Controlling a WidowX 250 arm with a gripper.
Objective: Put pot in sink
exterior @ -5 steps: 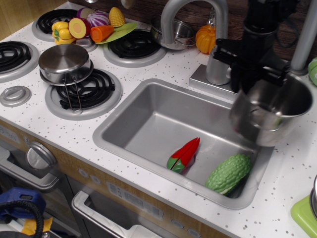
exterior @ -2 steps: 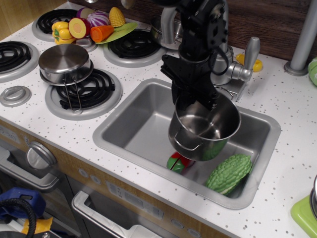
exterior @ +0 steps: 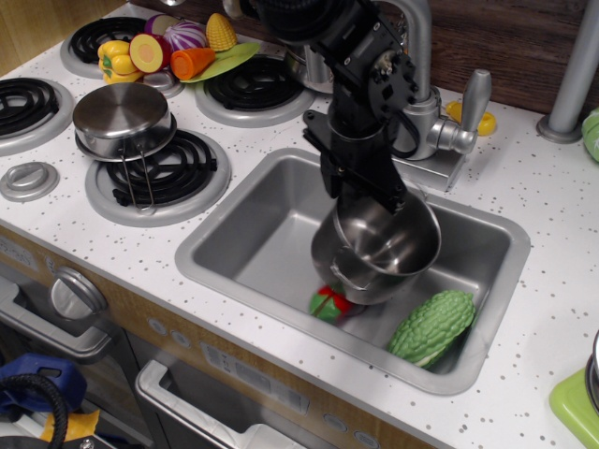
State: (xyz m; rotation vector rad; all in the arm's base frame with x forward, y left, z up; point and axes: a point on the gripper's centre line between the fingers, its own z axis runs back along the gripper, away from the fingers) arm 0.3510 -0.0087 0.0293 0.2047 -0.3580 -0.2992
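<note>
Pot (exterior: 379, 245) has dropped lower into sink (exterior: 271, 224) since a moment ago, tilted, over the red pepper (exterior: 328, 304); gripper (exterior: 363, 196) remains clamped on its rim; only release outstanding

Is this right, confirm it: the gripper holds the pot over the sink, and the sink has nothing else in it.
Not quite. The gripper does hold the pot over the sink, but observation.image shows a green bumpy vegetable and a red-and-green one lying inside.
</note>
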